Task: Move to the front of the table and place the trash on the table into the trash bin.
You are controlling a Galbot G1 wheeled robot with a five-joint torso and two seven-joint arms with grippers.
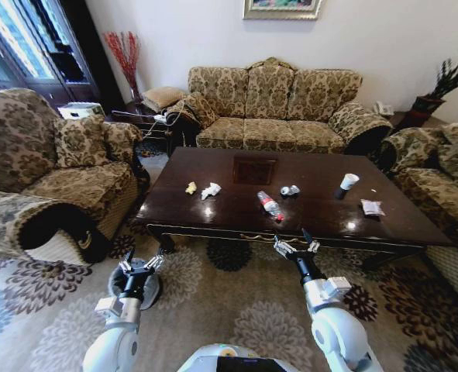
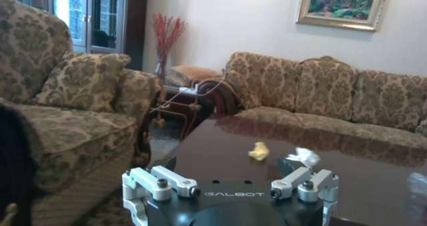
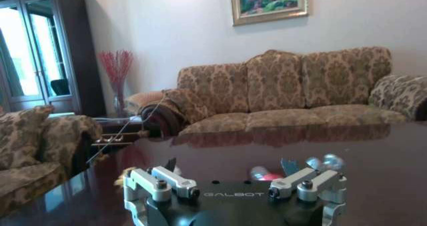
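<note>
You can read "GALBOT" in pale letters on the black mount of the left gripper (image 2: 230, 183), and the same word on the right gripper (image 3: 230, 183). Nothing else is legible.

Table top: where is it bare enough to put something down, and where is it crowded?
The table has free patches along its far edge beside the sofa, left of the yellowish scrap, and at the near right corner below the wrapper. The crowded part is the middle band: tissue, bottle, can, paper cup.
</note>
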